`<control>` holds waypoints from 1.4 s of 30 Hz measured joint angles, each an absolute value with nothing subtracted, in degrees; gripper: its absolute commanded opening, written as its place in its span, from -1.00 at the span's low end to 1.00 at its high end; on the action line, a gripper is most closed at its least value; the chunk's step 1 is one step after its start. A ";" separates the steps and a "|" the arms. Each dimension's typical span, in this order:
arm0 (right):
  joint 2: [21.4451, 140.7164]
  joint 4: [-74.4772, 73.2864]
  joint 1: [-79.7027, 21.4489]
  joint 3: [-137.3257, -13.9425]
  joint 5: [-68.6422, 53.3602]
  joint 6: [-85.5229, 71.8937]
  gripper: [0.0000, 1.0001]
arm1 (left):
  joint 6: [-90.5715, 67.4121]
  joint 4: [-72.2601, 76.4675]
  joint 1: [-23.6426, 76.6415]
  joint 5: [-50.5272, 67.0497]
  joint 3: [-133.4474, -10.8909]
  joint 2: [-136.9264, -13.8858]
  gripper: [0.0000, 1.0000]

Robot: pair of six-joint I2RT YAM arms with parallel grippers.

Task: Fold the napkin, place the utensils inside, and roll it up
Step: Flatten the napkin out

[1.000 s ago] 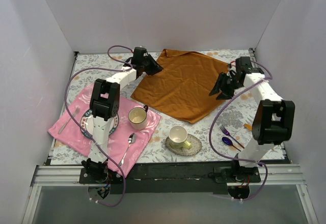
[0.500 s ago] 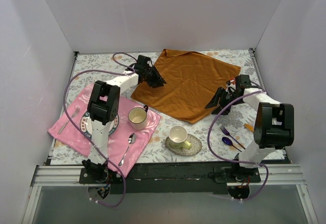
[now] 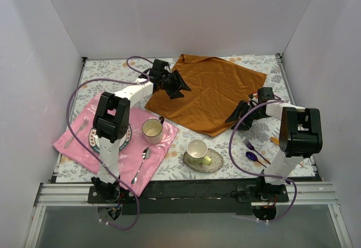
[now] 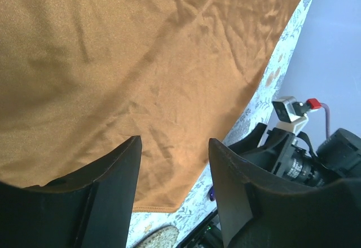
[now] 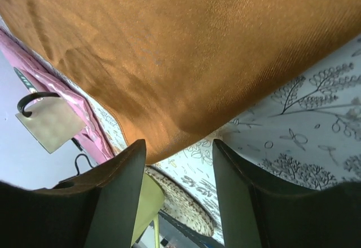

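Note:
The rust-orange napkin [image 3: 211, 93] lies spread flat at the back middle of the table; it fills the left wrist view [image 4: 141, 62] and the right wrist view [image 5: 186, 51]. My left gripper [image 3: 181, 85] is open and empty, low over the napkin's left part. My right gripper [image 3: 232, 116] is open and empty, low beside the napkin's near right edge, close to its front corner. The purple fork [image 3: 251, 146], the dark blue spoon [image 3: 253, 157] and the orange knife [image 3: 274, 141] lie at the front right.
A pink cloth [image 3: 84, 146] at the front left carries a plate [image 3: 96, 138], a beige cup [image 3: 153, 129] and two silver spoons [image 3: 142, 162]. A yellow-green cup on a speckled saucer [image 3: 199, 153] stands in front of the napkin. White walls enclose the table.
My left gripper moved toward the front, onto the napkin's left part. My right gripper came down and toward the front, to the napkin's near right edge. The napkin has not moved.

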State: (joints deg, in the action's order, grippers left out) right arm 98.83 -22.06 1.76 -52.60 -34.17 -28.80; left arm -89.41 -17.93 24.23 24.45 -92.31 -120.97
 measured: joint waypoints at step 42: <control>113.06 -40.56 -16.91 -87.05 -17.17 -19.11 -0.07 | -90.61 -20.62 24.14 28.84 -95.77 -121.43 0.31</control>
State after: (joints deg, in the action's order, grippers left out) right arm 113.06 -40.56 -16.91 -87.05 -17.17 -19.11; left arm -90.61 -20.62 24.14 28.84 -95.77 -121.43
